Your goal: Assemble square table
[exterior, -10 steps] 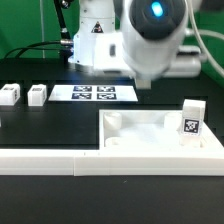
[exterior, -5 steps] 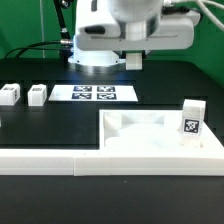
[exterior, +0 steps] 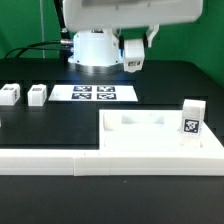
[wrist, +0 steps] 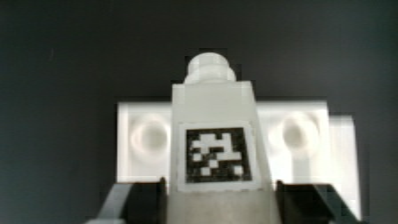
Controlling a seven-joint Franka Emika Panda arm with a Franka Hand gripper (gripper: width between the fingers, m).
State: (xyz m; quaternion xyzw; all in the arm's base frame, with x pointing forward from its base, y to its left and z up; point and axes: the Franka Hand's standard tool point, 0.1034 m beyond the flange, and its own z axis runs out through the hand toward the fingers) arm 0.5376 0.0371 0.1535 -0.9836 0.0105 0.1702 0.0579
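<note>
The square tabletop lies rim-up at the exterior view's right, with a tagged white leg standing at its right corner. Two loose leg blocks sit at the left. My gripper hangs high above the table's back and is shut on another white tagged leg. In the wrist view this leg is clamped between my dark fingers, its rounded tip pointing away, and the tabletop lies blurred beyond it.
The marker board lies flat behind the middle of the black table. A long white L-shaped rail runs along the front edge and up beside the tabletop. The robot base stands at the back.
The arm has risen from low behind the tabletop to high at the back. The tabletop's far side is still uncovered, and the gripper carries the leg up with it.
</note>
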